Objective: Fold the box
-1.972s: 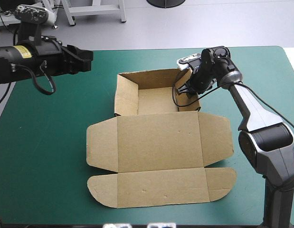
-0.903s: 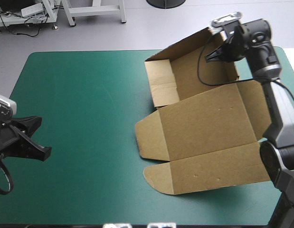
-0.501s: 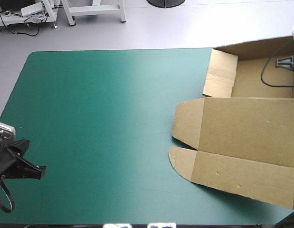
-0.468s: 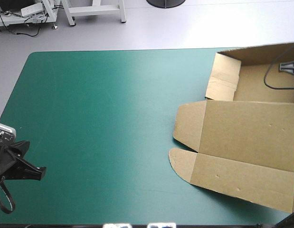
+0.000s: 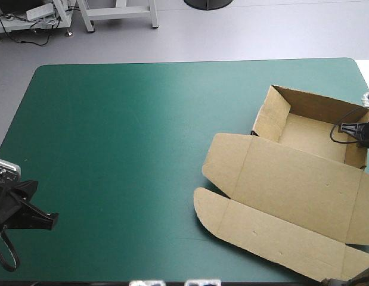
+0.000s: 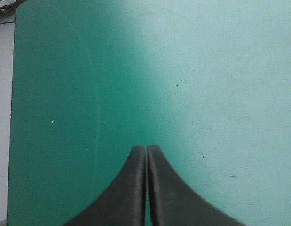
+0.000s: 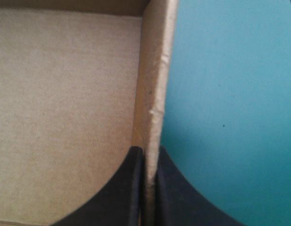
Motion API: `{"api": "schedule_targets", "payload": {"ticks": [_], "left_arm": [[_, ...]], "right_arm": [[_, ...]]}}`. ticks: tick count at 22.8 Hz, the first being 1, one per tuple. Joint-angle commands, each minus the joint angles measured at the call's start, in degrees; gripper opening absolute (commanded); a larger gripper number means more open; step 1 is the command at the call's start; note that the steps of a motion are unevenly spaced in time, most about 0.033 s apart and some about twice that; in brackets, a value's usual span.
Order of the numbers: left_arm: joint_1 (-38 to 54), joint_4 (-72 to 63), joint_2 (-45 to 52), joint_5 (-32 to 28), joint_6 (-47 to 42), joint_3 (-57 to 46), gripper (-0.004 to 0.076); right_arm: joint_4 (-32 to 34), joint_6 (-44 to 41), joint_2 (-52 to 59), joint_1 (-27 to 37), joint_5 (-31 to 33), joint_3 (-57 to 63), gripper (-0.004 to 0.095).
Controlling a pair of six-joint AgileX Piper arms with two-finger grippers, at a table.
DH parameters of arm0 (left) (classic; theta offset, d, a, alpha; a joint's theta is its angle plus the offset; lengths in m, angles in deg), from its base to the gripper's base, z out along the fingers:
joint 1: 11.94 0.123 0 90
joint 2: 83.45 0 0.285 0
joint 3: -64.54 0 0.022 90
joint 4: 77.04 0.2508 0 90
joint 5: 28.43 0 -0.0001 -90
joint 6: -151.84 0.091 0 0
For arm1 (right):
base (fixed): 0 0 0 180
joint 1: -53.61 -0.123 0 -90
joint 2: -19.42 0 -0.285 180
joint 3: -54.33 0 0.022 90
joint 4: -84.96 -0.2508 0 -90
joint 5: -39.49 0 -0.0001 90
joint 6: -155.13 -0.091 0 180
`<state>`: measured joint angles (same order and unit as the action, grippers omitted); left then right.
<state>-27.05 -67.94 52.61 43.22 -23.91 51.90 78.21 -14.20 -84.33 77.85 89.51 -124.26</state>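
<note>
High view, left to right. The left gripper (image 5: 51, 218) hangs over the near left corner of the table, high above the teal-green cover (image 5: 130, 137), with nothing near it. The middle of the cover lies bare. The box (image 5: 291, 185) rests at the table's right side, turned slightly askew, and stands as an open tray (image 5: 306, 131) with its lid (image 5: 300, 179) spread flat. The tray lies toward the far edge and the lid toward the near edge. A front strip (image 5: 261, 229) with a rounded end adjoins the lid, and a rounded side flap (image 5: 223, 161) points toward the table's middle. The box's right part runs out of view. The right gripper (image 5: 346, 127) sits at the tray's right wall (image 5: 354, 156).

Left wrist view. The left gripper (image 6: 146, 149) has both black fingers (image 6: 121, 193) pressed together in one pointed arch, with nothing between them. Bare teal-green cover (image 6: 192, 84) lies under and ahead of it, and one table edge (image 6: 12, 117) shows beside it.

Right wrist view. The right gripper (image 7: 148, 151) is clamped on the box: its black fingers (image 7: 119, 193) are nearly together, with the tray's upright wall (image 7: 155, 70) pinched between them. One finger stands inside the tray, over the brown floor (image 7: 65, 94). The other stands outside it, over the teal-green cover (image 7: 230, 103). The wall runs straight ahead of the gripper to a corner with the adjoining wall (image 7: 70, 5).
</note>
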Motion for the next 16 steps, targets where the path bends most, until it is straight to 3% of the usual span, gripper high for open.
{"api": "schedule_targets", "payload": {"ticks": [1, 4, 6, 9, 11, 16], "left_arm": [[0.0, 0.4, -0.3, -0.3, -0.6, 1.2, -0.0006], [0.0, 0.4, -0.3, -0.3, -0.6, 1.2, -0.0006], [0.0, 0.4, -0.3, -0.3, -0.6, 1.2, -0.0006], [0.0, 0.4, -0.3, -0.3, -0.6, 1.2, -0.0006], [0.0, 0.4, -0.3, -0.2, -0.6, 1.2, -0.0006], [0.0, 0.7, -0.3, 0.3, -0.6, 1.2, -0.0006]], "right_arm": [[-0.8, 3.6, 2.9, 0.0, -3.5, 1.9, -0.0023], [-0.4, 8.9, 2.9, 0.0, -3.7, 2.0, -0.0010], [1.5, 10.4, 2.9, 0.0, -3.7, 2.0, 0.0072], [2.6, 10.5, 2.9, 0.0, -5.6, 1.9, 0.0315], [2.4, 10.5, 2.9, 0.0, -6.6, 1.9, 0.0376], [1.9, 10.5, 3.7, 0.0, -3.0, -0.4, 0.0381]]}}
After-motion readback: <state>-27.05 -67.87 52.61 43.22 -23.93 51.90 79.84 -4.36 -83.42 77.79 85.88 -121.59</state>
